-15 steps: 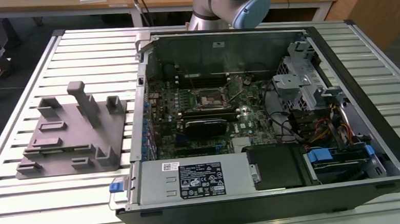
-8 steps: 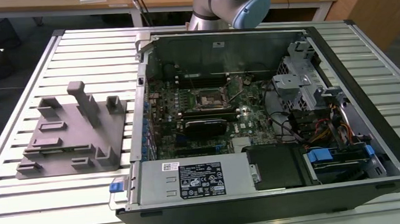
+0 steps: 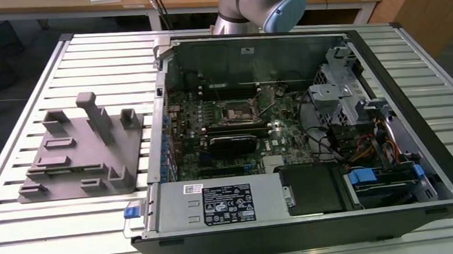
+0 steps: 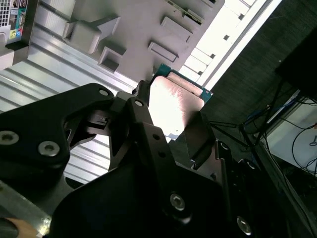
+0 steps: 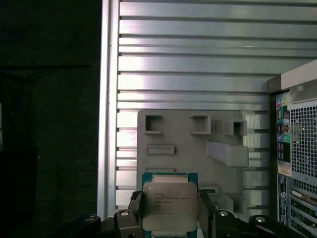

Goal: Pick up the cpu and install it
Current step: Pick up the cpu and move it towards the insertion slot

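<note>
The cpu (image 5: 169,210) sits in the claw (image 5: 171,201), which is closed on it, one black finger (image 5: 135,213) against each of two opposite edges. It is held in the air above the counter (image 5: 198,54).

In the first wrist view the chip faces the camera squarely. It has a pale silver metal top with small dark print, set on a green board that shows as a thin border along its far edge. In the second wrist view the cpu (image 4: 173,99) is seen at a slant. Its metal top glares almost white, and a teal-green corner pokes out past the claw (image 4: 171,108).

Both wrist views show the grey fixture (image 5: 178,134) lying on the slatted counter well beyond the chip, with raised blocks and shallow pockets on its face.

The exterior view shows more of the scene. The fixture (image 3: 73,164) lies flat toward the exterior view's left. The open computer case (image 3: 437,151) is just beside it on the right. Inside the case is the motherboard (image 3: 235,138), with its black square socket frame (image 3: 234,110). The arm (image 3: 255,6) rises at the far edge of the counter.
</note>
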Controlling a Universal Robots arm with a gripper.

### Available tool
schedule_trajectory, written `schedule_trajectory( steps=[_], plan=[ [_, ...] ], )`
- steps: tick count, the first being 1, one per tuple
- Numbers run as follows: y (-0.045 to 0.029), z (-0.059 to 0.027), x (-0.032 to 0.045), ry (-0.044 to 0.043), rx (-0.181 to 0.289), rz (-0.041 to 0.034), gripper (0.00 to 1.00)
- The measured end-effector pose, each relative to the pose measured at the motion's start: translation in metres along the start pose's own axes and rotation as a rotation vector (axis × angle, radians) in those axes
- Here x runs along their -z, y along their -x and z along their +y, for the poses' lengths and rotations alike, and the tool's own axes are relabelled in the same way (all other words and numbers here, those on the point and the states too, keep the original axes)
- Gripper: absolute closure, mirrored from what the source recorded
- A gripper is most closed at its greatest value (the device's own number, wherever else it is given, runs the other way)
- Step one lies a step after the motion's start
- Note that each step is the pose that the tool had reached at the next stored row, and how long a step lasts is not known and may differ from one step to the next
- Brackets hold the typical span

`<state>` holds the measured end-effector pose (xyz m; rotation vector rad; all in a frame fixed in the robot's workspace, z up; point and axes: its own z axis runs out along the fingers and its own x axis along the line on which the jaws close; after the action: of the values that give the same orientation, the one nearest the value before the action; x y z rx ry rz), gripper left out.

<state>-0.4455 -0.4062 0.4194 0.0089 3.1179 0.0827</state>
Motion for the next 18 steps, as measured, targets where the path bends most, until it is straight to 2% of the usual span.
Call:
schedule_trajectory(
  steps=[7,18],
  plan=[
    [0.0026,0.0000,0.0001,-0.0001,0.000,0.0001,0.47],
    [0.0163,0.0001,-0.0002,-0.0001,0.000,0.0002,0.47]
  ],
)
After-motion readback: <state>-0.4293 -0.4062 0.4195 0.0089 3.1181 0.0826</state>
